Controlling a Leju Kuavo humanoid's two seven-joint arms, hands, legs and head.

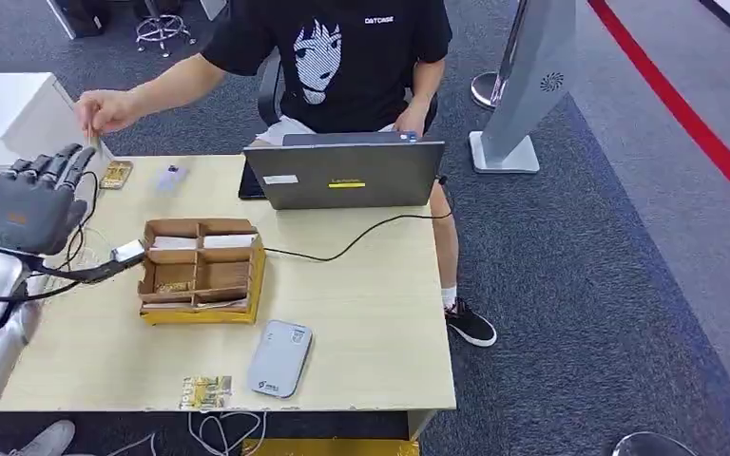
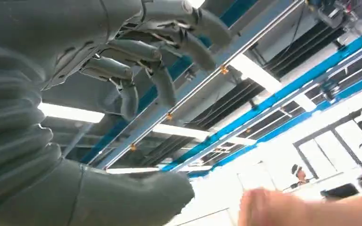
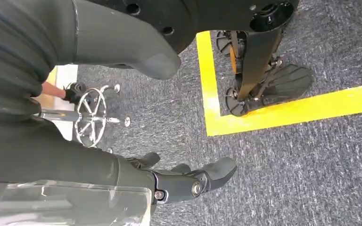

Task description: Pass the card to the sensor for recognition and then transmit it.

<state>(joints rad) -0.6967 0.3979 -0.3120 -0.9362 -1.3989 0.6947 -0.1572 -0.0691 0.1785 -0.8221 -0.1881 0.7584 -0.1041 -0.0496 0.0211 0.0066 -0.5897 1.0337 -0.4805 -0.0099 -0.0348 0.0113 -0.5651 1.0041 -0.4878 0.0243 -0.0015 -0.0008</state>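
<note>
My left hand [image 1: 33,201] is raised over the table's left end, fingers bent and apart, nothing in it. In the left wrist view the left hand [image 2: 136,61] is empty against the ceiling. Just beyond its fingertips a person's hand [image 1: 105,111] pinches a small thin thing, possibly a card. The grey-white sensor pad [image 1: 280,358] lies near the table's front edge, with a printed card [image 1: 205,391] beside it. Two more cards, a gold one [image 1: 116,174] and a pale one [image 1: 171,178], lie at the table's back. My right hand [image 3: 188,181] hangs over the carpet, holding nothing.
A compartmented cardboard box [image 1: 200,271] with cards stands mid-table. A grey laptop [image 1: 342,176] sits at the back, its cable [image 1: 352,242] trailing over the wooden table [image 1: 371,313]. The seated person [image 1: 342,57] faces me. Cables run from my left wrist to a small plug [image 1: 126,252].
</note>
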